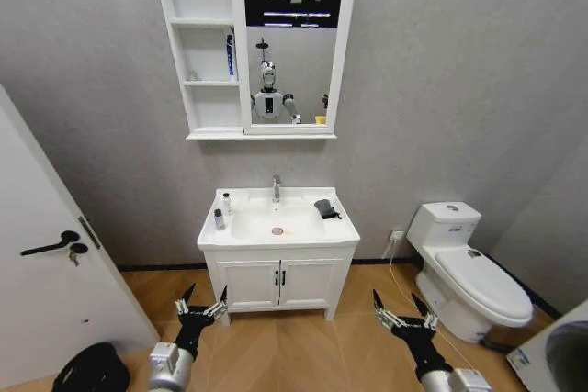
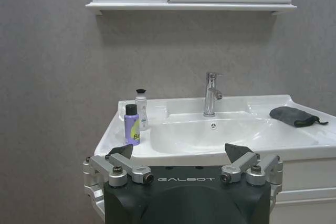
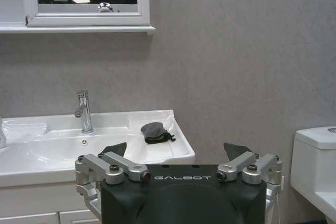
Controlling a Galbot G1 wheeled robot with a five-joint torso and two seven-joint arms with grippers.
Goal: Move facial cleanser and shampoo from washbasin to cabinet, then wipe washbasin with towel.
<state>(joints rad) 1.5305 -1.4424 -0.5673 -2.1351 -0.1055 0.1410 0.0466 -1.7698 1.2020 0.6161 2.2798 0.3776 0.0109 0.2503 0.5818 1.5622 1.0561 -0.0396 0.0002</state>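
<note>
I'm holding my left gripper (image 1: 203, 304) and right gripper (image 1: 400, 312) wide open, both empty, low before the white rectangular ceramic washbasin (image 1: 294, 231); small dark grey towel (image 1: 325, 209) lying beyond right gripper.

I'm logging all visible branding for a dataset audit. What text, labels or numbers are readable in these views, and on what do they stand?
"GALBOT": on the black body of the left gripper, fingers spread.
"GALBOT": likewise on the right gripper, also open.
Purple bottle on the washbasin: green label with large letters, too blurred to read.
White bottle behind it: label print too small to read.
Blue item on the cabinet shelf: unreadable.
</note>
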